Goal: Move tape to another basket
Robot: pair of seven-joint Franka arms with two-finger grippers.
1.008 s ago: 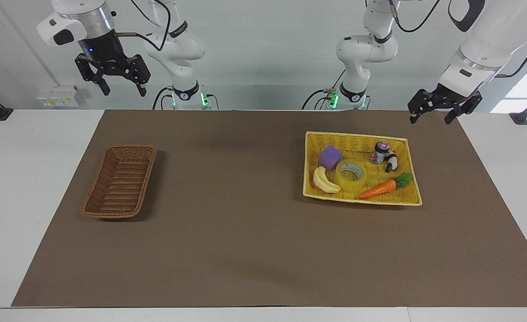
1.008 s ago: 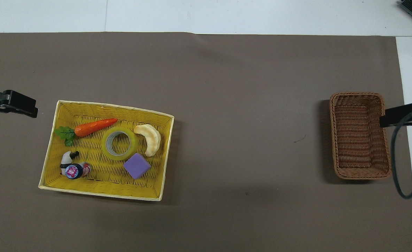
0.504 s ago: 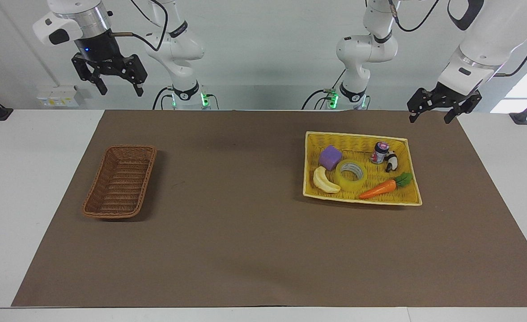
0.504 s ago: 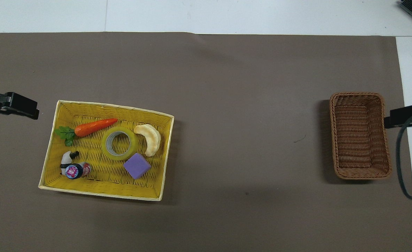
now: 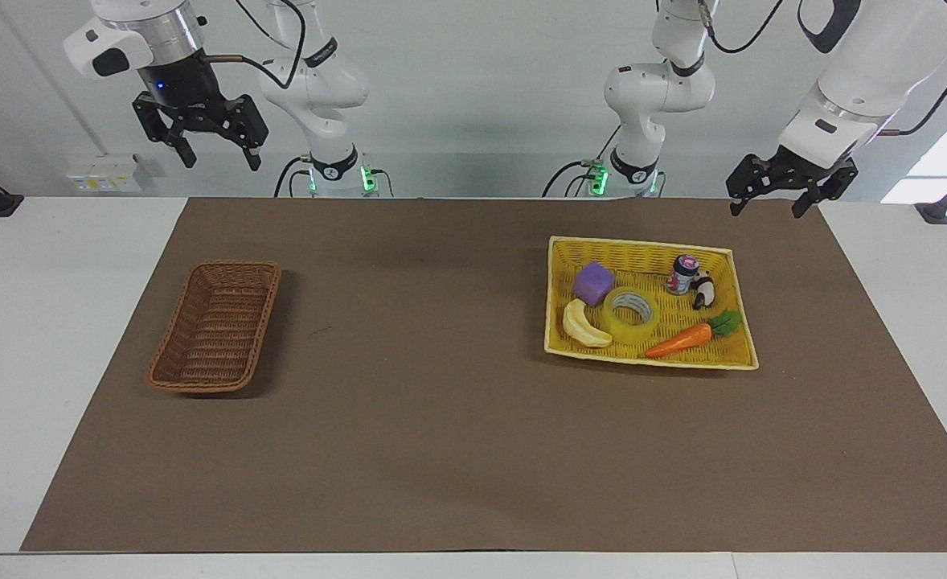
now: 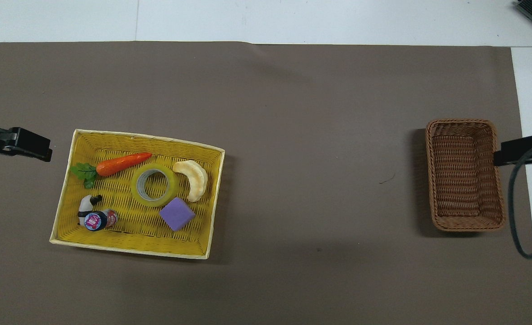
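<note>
- One camera sits high up across the desk [image 5: 473,450] and looks back at the two robots, which stand at the top of its picture.
- The other camera hangs high over the robots' end and looks almost straight down.
- Both are far enough to see most of the brown mat [image 6: 293,135].
- Both show the yellow basket [image 5: 743,338] [image 6: 67,189] and the brown basket [image 5: 170,362] [image 6: 498,198], on swapped sides.

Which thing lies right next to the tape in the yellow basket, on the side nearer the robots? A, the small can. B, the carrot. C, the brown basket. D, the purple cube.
D: the purple cube sits against the tape, higher in the facing view, so nearer the robots.
</note>
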